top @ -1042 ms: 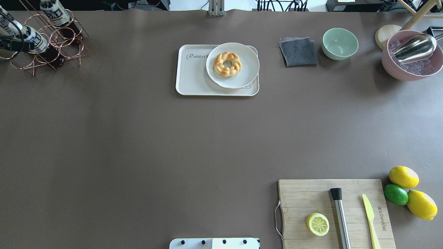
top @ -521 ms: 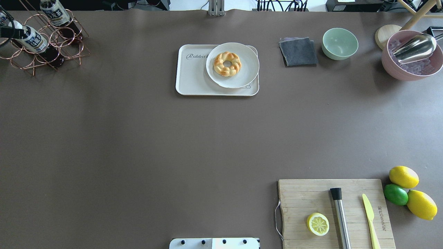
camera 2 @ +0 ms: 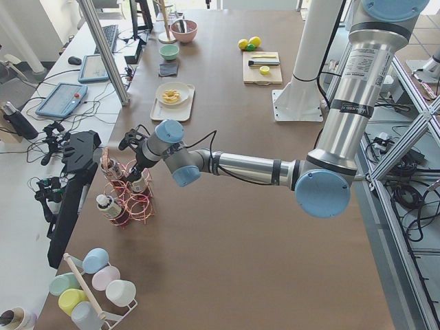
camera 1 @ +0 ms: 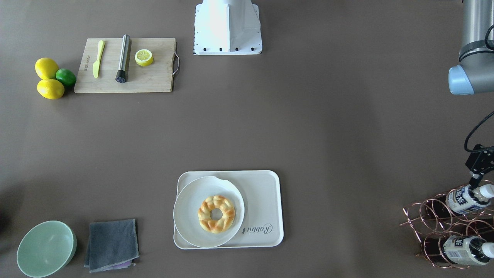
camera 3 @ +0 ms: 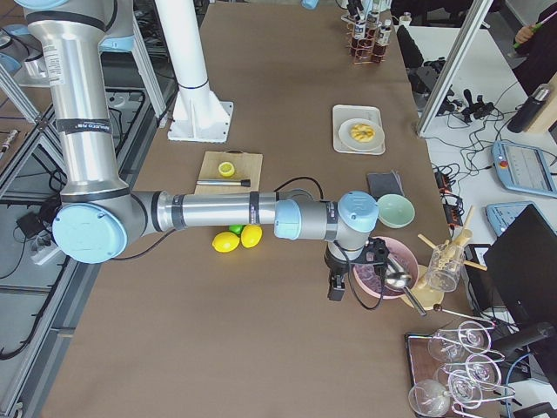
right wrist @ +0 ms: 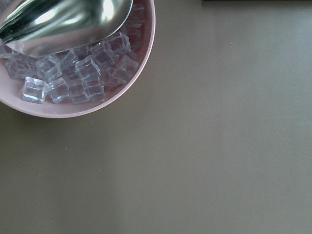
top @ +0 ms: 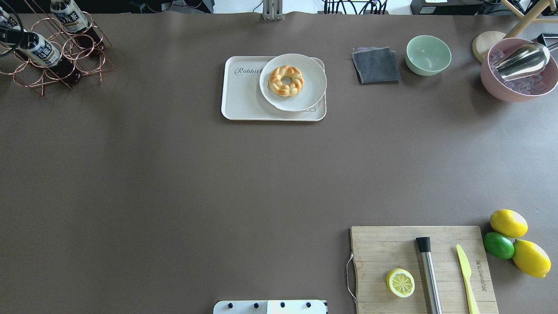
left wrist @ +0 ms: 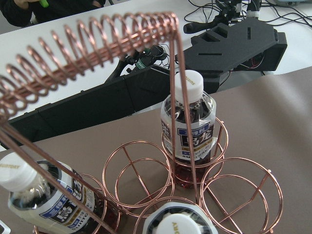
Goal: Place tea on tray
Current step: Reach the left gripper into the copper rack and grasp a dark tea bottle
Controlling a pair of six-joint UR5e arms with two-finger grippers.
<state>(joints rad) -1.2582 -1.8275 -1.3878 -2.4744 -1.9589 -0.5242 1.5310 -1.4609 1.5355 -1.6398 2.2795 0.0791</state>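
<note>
Though the left gripper [camera 1: 475, 180] hangs right at the white cap of the tea [top: 43, 51], we cannot tell whether its jaws are spread or closed, nor whether it has the bottle in hold, since no view shows its fingers clearly; the right gripper [camera 3: 334, 292] hovers beside the pink bowl [top: 486, 78] of ice, far across the table, and we cannot tell its opening either; the tea sits in the copper rack [top: 83, 59] at the far left corner, well apart from the tray [top: 244, 98]; so we judge the task barely begun: the reach to the bottle is made, while a sure grasp, the lift out of the rack, the carry and the setting down on the tray's bare part beside the plate [top: 311, 89] are all left; counting, we find three bottles in the rack, one tray, one plate, one ring pastry [top: 286, 80], one grey cloth [top: 375, 65], one green bowl [top: 409, 56], one cutting board [top: 383, 244], two whole lemons [top: 508, 223], one lime [top: 498, 245] and one lemon half [top: 400, 282].
</note>
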